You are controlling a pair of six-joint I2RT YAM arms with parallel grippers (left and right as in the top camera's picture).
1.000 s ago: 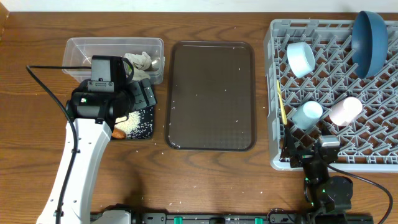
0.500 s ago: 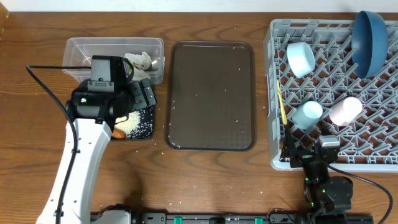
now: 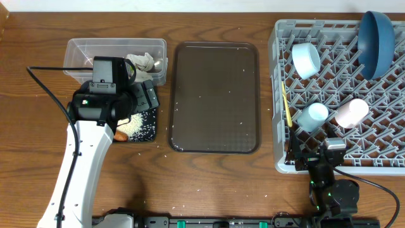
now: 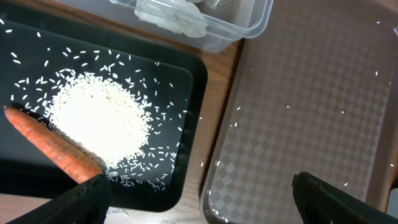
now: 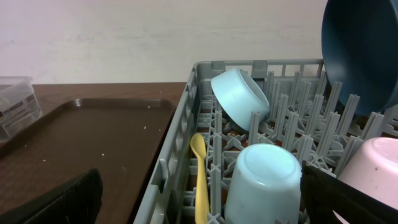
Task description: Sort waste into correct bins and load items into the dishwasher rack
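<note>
Now my left gripper [image 4: 199,202] hangs spread wide at the edge of the shallow black rectangular tray [image 4: 186,81]. The white rice heap [image 4: 99,121] and the thin orange carrot piece [image 4: 53,146] lie by its left finger. My right gripper [image 5: 199,202], also spread, faces the light grey plastic rack [image 5: 177,143], with the yellow spoon [image 5: 198,155] between its fingers.

Tub [image 3: 82,47] behind bin tray [image 3: 152,134], serving tray [image 3: 214,95] between them and rack [image 3: 276,95]
</note>
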